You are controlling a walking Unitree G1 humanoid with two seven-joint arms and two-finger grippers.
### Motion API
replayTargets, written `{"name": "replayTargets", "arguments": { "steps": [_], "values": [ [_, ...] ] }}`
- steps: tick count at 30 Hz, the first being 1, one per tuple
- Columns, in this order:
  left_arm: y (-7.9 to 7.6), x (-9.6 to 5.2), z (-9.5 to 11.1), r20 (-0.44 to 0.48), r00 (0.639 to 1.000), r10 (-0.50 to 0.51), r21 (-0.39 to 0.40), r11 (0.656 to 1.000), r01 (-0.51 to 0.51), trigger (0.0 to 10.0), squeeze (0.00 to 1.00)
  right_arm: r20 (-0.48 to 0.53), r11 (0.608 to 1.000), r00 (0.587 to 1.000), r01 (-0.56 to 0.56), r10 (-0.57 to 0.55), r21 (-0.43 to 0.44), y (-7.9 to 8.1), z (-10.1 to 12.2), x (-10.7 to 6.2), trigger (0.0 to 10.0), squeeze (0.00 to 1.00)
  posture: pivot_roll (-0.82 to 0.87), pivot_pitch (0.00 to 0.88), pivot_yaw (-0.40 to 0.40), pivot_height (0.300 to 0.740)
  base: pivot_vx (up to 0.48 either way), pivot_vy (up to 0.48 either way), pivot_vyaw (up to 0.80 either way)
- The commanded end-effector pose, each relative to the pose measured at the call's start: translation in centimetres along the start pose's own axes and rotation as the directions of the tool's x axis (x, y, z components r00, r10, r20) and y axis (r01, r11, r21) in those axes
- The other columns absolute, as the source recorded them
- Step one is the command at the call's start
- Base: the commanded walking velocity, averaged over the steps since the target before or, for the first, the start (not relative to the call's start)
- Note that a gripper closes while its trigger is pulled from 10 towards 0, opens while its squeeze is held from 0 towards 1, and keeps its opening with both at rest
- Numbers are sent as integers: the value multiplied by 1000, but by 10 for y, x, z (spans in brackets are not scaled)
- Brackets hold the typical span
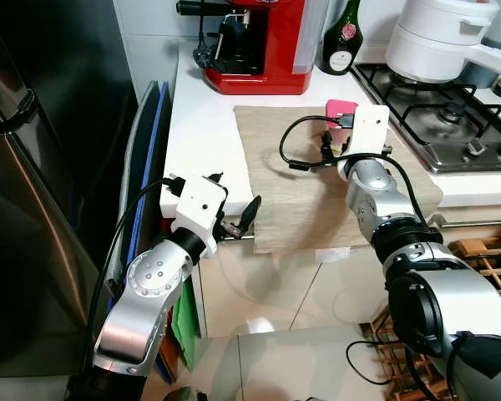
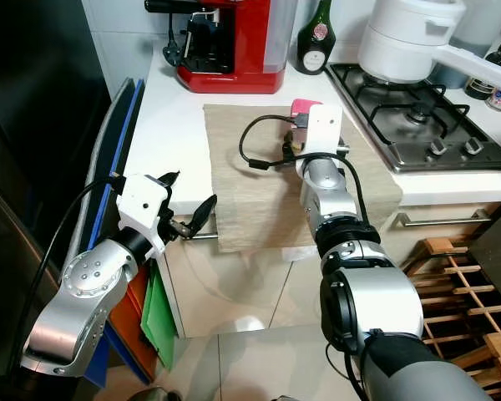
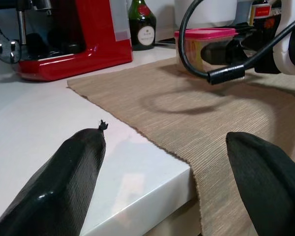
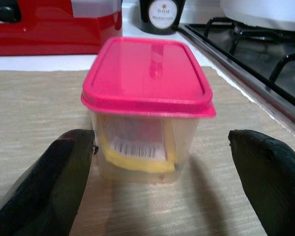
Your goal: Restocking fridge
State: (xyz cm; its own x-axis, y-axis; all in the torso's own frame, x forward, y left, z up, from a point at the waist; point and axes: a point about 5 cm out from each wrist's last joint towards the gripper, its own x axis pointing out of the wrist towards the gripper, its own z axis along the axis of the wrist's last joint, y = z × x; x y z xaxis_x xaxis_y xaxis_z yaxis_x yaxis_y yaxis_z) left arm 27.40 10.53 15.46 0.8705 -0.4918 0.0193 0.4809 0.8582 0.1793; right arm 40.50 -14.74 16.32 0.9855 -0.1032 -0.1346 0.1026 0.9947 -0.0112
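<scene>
Pink-lidded, the clear container (image 1: 341, 111) stands on the beige runner (image 1: 292, 188) near the hob (image 1: 451, 109) in the eye views, with the right gripper (image 1: 344, 138) reaching up to it. The left gripper (image 1: 234, 219) hangs at the counter's (image 1: 202, 134) front edge, jaws spread and empty.

Left wrist view: both fingers (image 3: 71, 182) wide apart, one over the white counter, the other over the runner.

Right wrist view: the fingers (image 4: 59, 182) gape either side of the container (image 4: 147, 108), one grazing its wall, the other clear.
</scene>
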Motion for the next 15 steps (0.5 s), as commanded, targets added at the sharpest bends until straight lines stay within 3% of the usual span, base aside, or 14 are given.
{"name": "replayTargets", "arguments": {
  "steps": [1,13,14,15],
  "values": [
    [-1,0,1,4,1000,-2,4,1000,2,10000,0,31,1000,999,9,-9,4,-2,10,2,10000,1000,61,23,-44,740,0,0,0],
    [-1,2,1,6,1000,-3,2,1000,3,10000,0,13,1000,1000,-4,4,9,-2,7,2,10000,1000,59,24,-42,740,0,0,0],
    [-2,2,1,6,1000,-2,1,1000,2,10000,0,14,1000,1000,-11,10,13,-1,7,2,6275,0,59,24,-42,740,0,0,0],
    [-2,2,1,5,1000,-2,1,1000,2,10000,0,16,1000,1000,-15,15,16,-1,7,2,6275,0,59,24,-42,740,0,0,0]
  ]
}}
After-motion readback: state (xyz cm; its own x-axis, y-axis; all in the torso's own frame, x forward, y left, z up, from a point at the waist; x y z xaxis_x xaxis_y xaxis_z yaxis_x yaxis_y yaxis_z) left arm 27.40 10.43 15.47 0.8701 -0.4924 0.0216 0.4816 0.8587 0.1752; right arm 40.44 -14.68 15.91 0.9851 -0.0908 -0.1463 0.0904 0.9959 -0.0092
